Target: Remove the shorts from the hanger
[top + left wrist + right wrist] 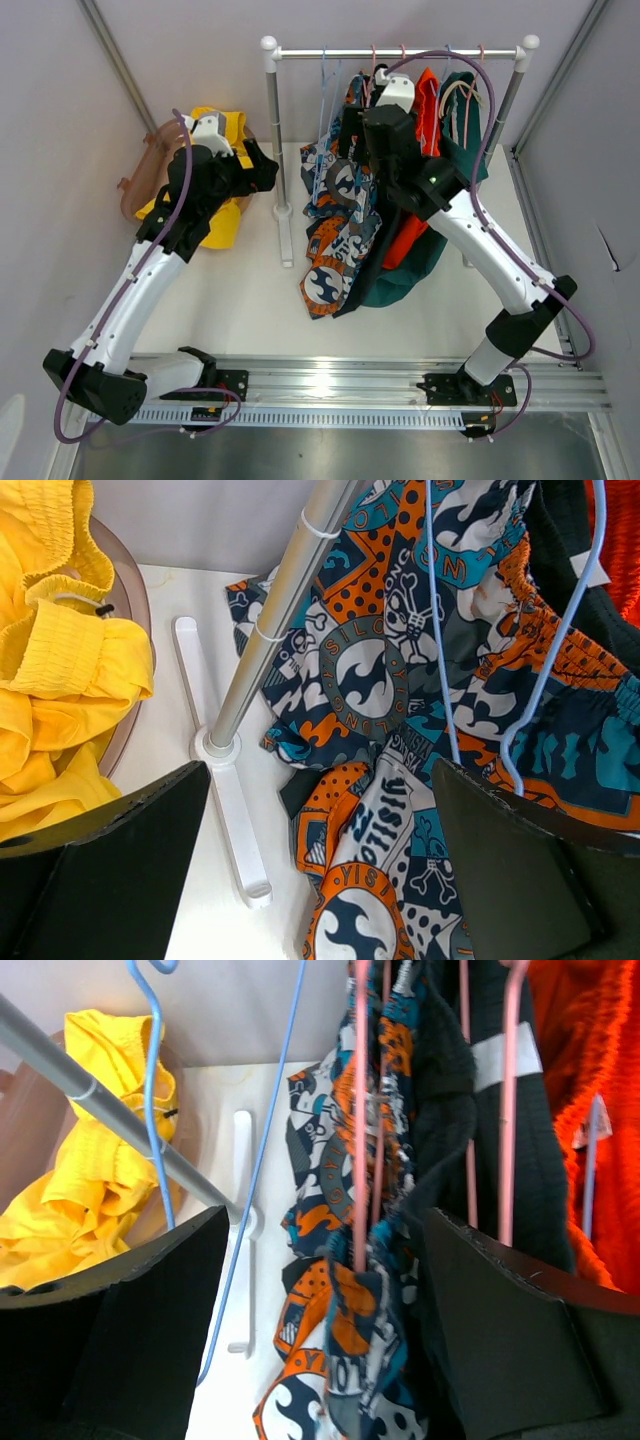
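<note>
Grippers, top view: left gripper (255,165) spread wide, empty, poised over bright yellow fabric shorts (222,215) heaped partly in a translucent brown tub (150,165) at the table's left. Right gripper (372,100) pushed in among garments hanging on a white tube clothes rack (400,52); jaws hidden here. On the rail, left to right: blue-orange-white patterned shorts (335,240), very dark shorts (352,300), orange-red shorts (405,240), teal green shorts (412,282), the last widest.

Left wrist view: left gripper (320,770) fingers well apart, holding nothing. Yellow shorts (60,680) at left, on the tub rim. Grey rack post (270,630) between them and the patterned shorts (400,680). Pale blue wire hanger (438,630) crossing the patterned fabric.

Right wrist view: right gripper (328,1220) fingers apart, not clamped; patterned shorts (320,1210) and a pink hanger (358,1110) between them. Dark shorts (450,1110) by the right finger, orange-red shorts (590,1080) beyond.
</note>
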{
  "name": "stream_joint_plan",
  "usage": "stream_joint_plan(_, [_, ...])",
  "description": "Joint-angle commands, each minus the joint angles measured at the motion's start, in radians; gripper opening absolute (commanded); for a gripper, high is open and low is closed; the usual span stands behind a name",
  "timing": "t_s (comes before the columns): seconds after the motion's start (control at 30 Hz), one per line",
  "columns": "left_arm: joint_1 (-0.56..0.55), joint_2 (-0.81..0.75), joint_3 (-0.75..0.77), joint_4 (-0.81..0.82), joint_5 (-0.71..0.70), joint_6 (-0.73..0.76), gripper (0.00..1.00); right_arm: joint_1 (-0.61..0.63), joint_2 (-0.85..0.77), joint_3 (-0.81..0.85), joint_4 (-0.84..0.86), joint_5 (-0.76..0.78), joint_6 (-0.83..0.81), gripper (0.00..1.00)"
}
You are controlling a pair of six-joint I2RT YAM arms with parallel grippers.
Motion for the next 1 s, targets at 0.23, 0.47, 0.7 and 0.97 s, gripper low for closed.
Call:
stream_joint_plan(0.23, [-0.009, -0.038, -0.019, 0.033, -0.025, 0.045, 0.99, -0.011, 0.089, 0.123, 0.020, -0.002, -0.027, 0.84])
stream_joint_plan(0.47, [-0.009, -0.041, -0.030, 0.040, -0.024, 0.043, 0.99, -0.037, 0.133, 0.119, 0.057, 0.005, -0.053, 0.82])
stream_joint_plan(0.7, [-0.009, -0.047, -0.048, 0.052, -0.021, 0.039, 0.99, -0.070, 0.187, 0.154, 0.089, -0.026, -0.069, 0.56])
stream_joint_plan(0.97, [-0.028, -0.055, -0.036, 0.063, 0.033, 0.054, 0.69, -0.077, 0.179, 0.159, 0.114, -0.038, -0.058, 0.00])
